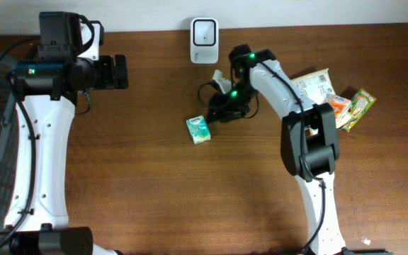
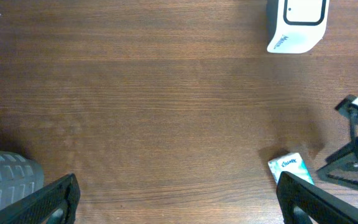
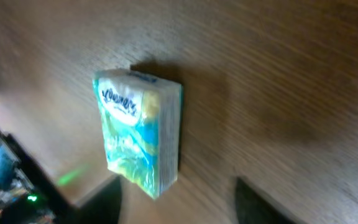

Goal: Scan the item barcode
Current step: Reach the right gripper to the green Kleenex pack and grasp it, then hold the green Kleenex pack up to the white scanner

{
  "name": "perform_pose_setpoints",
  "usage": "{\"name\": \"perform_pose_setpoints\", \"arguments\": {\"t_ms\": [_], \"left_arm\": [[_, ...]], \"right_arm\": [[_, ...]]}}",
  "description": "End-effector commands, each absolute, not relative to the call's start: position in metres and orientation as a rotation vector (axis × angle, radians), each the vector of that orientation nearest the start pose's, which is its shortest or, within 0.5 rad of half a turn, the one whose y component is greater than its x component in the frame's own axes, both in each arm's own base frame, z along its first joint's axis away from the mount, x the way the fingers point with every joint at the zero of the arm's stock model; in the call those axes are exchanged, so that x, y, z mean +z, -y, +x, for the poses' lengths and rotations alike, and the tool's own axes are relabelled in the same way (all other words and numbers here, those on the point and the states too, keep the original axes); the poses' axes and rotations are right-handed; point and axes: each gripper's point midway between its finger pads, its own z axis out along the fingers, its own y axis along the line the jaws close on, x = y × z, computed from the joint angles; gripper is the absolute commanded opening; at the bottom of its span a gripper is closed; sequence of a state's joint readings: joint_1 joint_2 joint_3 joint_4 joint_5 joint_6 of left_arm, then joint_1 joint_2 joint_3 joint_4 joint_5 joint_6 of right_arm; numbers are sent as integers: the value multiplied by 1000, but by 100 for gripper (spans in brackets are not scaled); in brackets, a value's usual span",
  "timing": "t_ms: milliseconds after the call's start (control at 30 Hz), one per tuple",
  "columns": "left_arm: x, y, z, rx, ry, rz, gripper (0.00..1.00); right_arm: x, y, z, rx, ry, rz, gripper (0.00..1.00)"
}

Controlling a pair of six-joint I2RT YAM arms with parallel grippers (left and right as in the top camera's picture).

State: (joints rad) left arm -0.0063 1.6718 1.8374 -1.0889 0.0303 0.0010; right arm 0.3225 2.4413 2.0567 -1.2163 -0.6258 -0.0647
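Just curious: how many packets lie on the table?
4: tissue pack mid-table; cream packet, orange packet, green packet piled by the right arm, which may hide more.

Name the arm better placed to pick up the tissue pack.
Right. The right gripper sits open beside the tissue pack, near the scanner; the left gripper is far off across the table.

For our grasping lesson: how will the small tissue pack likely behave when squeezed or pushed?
The tissue pack looks soft and film-wrapped, so probably light and squashy. Its glossy wrap may slip. Flat-sided on the table, it should slide, not roll.
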Motion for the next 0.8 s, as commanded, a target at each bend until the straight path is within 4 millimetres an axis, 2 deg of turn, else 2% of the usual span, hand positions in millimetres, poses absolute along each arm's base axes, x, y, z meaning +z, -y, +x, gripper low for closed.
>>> {"name": "perform_pose_setpoints", "arguments": {"t_ms": [0, 67, 200, 300, 367, 433, 500, 533, 633, 700, 767], "left_arm": [[290, 11, 425, -44, -2465, 49, 99], [290, 11, 425, -44, -2465, 49, 99], [290, 11, 425, -44, -2465, 49, 99], [290, 11, 425, -44, -2465, 49, 99], [290, 11, 425, -44, -2465, 48, 99], [290, 11, 425, -44, -2465, 49, 99], [290, 11, 425, -44, -2465, 49, 99], [290, 11, 425, -44, -2465, 49, 99], [290, 11, 425, -44, -2465, 49, 99], [290, 11, 425, -44, -2465, 49, 99], [290, 11, 425, -44, -2465, 49, 99]], "right_arm": [[27, -261, 401, 827, -3058, -654, 61], [20, -261, 400, 715, -3088, -634, 53], [7, -260, 393, 705, -3120, -604, 35], [5, -260, 390, 724, -3130, -600, 4], [13, -264, 388, 860, -3119, -568, 4], [36, -269, 387, 1139, -3040, -586, 4], [80, -260, 392, 1442, -2861, -596, 4], [93, -256, 395, 1509, -2803, -594, 4], [151, -235, 410, 1772, -2464, -592, 4], [171, -226, 419, 1867, -2310, -574, 4], [172, -221, 422, 1871, -2299, -554, 4]]}}
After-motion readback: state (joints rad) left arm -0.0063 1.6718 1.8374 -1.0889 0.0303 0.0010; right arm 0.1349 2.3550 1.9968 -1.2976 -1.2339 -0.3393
